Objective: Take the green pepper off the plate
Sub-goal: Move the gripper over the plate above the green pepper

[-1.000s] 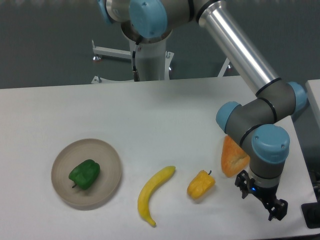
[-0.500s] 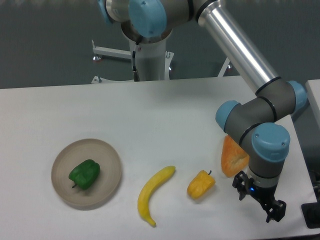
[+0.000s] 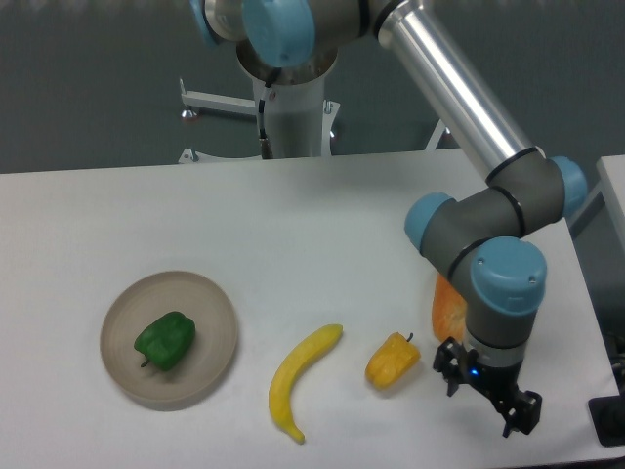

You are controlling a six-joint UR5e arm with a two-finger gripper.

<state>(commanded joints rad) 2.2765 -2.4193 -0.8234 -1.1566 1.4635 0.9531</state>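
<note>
You see the green pepper lying in the middle of the plate, at the near left of the counter, and nothing touches it. The gripper is at the near right, well apart from the plate, and it hangs high over the counter just to the right of the yellow pepper. Compared with one second ago, the gripper and the wrist above it have moved a little to the left and a little nearer, so the arm has started to travel toward the plate side. The pepper, the plate, the banana and the orange piece behind the wrist are all in the same places as before. The fingers are spread and they hold nothing. In my judgement the task is only at the approach step: the arm must still cross over the yellow pepper and the banana to reach the plate. You should watch that the raised gripper does not push the yellow pepper, which is very near on its way, and that it comes to the green one and not the yellow one.
</note>
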